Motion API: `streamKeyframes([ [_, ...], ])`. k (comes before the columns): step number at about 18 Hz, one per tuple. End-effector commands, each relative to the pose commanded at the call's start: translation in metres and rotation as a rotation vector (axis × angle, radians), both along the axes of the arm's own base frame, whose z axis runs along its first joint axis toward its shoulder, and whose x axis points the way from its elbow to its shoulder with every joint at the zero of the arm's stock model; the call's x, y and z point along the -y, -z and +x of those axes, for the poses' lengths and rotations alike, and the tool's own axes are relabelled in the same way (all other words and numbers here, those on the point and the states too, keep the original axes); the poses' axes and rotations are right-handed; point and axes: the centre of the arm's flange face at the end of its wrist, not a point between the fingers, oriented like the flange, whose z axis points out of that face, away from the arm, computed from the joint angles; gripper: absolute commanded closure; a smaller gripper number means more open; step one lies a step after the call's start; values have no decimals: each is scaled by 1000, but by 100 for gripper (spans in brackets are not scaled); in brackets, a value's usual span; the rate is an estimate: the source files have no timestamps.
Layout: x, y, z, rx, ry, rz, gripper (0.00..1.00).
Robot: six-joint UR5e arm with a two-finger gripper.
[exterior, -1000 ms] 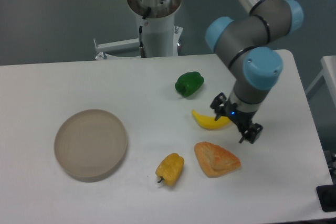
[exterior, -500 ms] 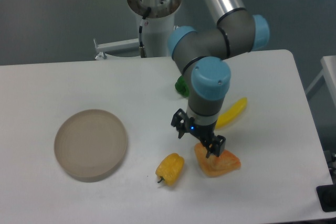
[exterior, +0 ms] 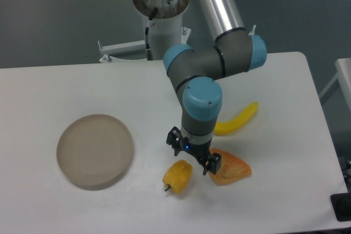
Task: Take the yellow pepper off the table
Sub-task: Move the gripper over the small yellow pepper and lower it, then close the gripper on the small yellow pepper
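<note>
The yellow pepper (exterior: 177,177) lies on the white table (exterior: 66,86) near the front, stem toward the camera. My gripper (exterior: 193,155) hangs just above and to the right of it, fingers open and empty, one finger (exterior: 173,140) left and the other (exterior: 213,164) right. The gripper does not touch the pepper.
An orange triangular pastry (exterior: 230,169) lies right of the pepper, partly behind the gripper. A yellow banana (exterior: 237,119) lies farther back right. A tan round plate (exterior: 95,150) sits at the left. The green pepper is hidden behind the arm.
The arm has swept left from the table's right side and now hangs over the yellow pepper. The banana has not moved; its right part is now uncovered.
</note>
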Motion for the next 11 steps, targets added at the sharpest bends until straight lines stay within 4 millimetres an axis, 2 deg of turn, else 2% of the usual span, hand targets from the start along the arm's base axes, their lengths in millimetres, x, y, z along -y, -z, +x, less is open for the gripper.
streamKeyframes([
  [5, 0, 26, 7, 17, 15, -34, 0],
  [11, 2, 40, 11, 31, 21, -54, 0],
])
